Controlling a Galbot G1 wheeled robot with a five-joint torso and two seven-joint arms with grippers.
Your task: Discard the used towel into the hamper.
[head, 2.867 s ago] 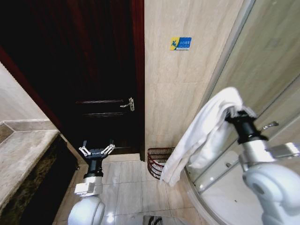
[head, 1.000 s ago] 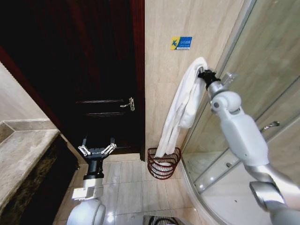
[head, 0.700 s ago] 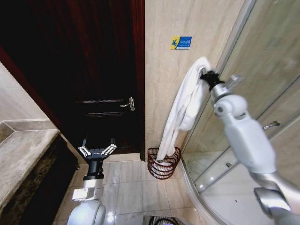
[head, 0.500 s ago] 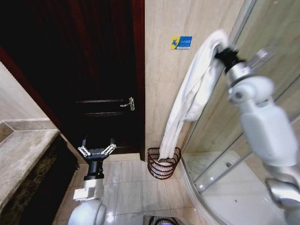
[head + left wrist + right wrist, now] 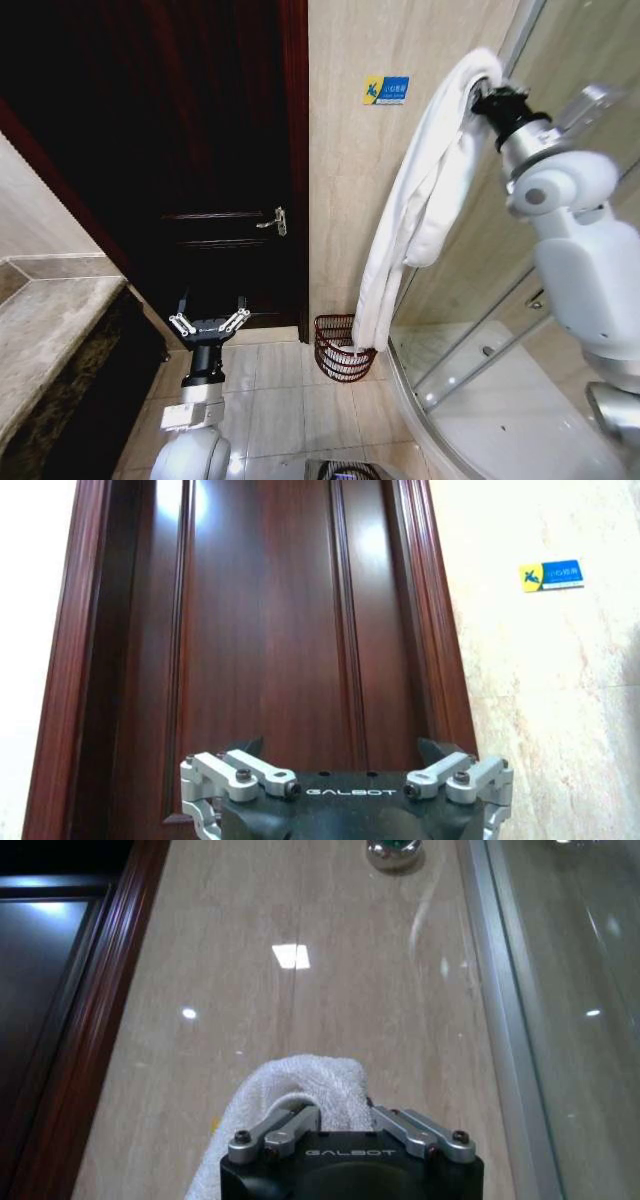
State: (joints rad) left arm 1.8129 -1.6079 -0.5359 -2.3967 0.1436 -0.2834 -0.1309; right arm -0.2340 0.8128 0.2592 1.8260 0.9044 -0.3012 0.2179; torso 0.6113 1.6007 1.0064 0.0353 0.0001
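Left tool (image 5: 208, 322): parked low before the dark door (image 5: 200, 150), fingers spread, nothing held. Right tool (image 5: 487, 97): clamped on the white towel (image 5: 420, 190), raised higher than half a second earlier and drawn nearer the glass shower screen (image 5: 580, 60). Towel is draped from that tool, its tail reaching far below to the rim of the hamper (image 5: 343, 349). Hamper is set on the floor against the tiled wall. Judged: the drop is lined up, release pending.

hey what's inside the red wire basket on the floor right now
The white towel's lower end hangs into the hamper, held up high by the right end effector. The hamper's bottom is hidden behind towel and wire.
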